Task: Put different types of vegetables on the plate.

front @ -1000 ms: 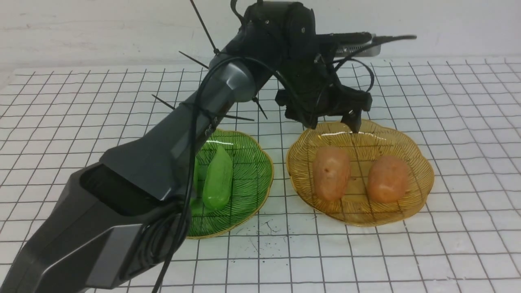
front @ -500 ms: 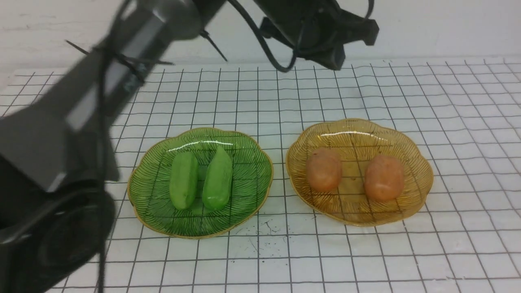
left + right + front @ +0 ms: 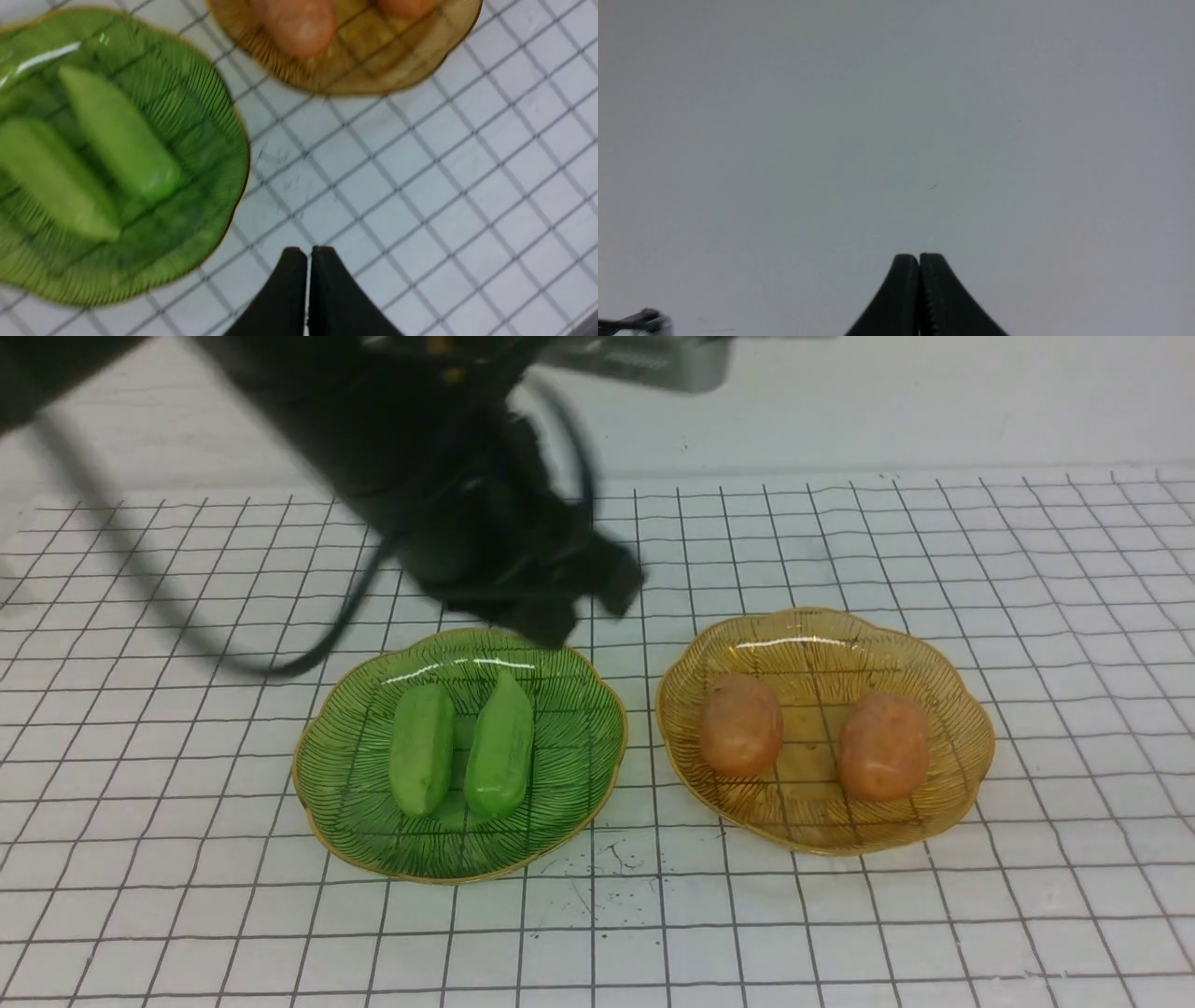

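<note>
Vegetables (image 3: 499, 747) are held by two plates, green (image 3: 322, 803) and yellow (image 3: 976, 784). Both end effectors (image 3: 309, 252) (image 3: 919, 256) are closed, with nothing gripped.

Two plates (image 3: 373, 845) (image 3: 896, 831) lie side by side on the tabletop (image 3: 653, 933), just apart. The left plate holds two cucumbers (image 3: 422, 751) (image 3: 500, 747), one beside the other. The right plate holds two potatoes (image 3: 742, 725) (image 3: 883, 747), the left one near the rim, a gap between them. The wall (image 3: 887, 401) stands behind.
</note>
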